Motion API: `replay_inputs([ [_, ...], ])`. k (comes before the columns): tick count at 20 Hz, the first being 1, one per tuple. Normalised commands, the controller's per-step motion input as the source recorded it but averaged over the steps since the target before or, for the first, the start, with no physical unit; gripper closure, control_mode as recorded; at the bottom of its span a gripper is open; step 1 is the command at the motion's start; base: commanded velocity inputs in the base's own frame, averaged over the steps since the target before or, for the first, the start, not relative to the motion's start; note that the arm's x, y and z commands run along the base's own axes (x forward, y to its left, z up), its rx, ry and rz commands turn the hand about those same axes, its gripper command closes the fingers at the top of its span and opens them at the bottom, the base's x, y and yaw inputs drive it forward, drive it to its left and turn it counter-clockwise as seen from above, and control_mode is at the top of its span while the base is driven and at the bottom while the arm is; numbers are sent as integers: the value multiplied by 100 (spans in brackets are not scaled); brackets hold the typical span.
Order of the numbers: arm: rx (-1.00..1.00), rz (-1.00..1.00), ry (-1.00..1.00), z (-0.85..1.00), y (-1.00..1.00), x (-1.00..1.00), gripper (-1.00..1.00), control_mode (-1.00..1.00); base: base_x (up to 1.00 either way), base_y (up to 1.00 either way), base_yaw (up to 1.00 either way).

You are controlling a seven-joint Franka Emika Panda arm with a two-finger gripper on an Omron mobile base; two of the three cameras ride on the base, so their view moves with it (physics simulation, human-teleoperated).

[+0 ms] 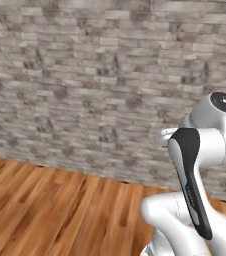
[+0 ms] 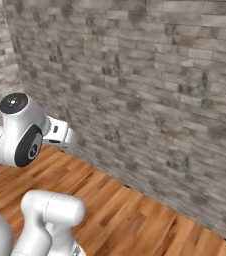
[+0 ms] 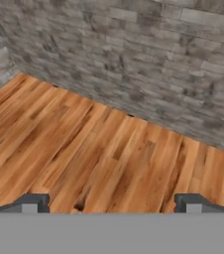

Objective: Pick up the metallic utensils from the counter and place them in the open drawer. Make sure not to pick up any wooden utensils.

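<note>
Looking along the hand, I see my gripper (image 3: 112,202) with its two dark fingertips (image 3: 30,202) standing wide apart, one at about 7 o'clock and the other at about 5 o'clock of the hand view, and nothing is between them. The jaws hold nothing. Below and ahead of them lies a wooden floor (image 3: 94,149) of orange-brown planks, which run from 6 o'clock up toward 12 o'clock until they meet a grey brick wall (image 3: 148,59).

From the left base camera I see the white arm (image 1: 205,165) at 4 o'clock, with a dark strip along its link, and the same brick wall behind it. From the right base camera the arm stands at 8 o'clock, its round dark joint cap (image 2: 13,103) turned upward. A small whitish part sticks out from the arm toward the wall; I think it is the hand, but the view is too poor to be sure. As for the utensils, the counter and the drawer, I cannot say where they are.
</note>
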Motion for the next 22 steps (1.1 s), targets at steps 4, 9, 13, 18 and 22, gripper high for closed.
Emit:
replay_inputs([
  [4, 0, 0, 0, 0, 0, 0, -100, 100, 100, 33, 10],
  [9, 0, 0, 0, 0, 0, 0, -100, 100, 77, 90, 32],
  [13, 0, 0, 0, 0, 0, 0, -100, 100, 21, 25, 73],
  [18, 0, 0, 0, 0, 0, 0, -100, 100, 15, 0, 96],
  [22, 0, 0, 0, 0, 0, 0, -100, 100, 36, -1, 97],
])
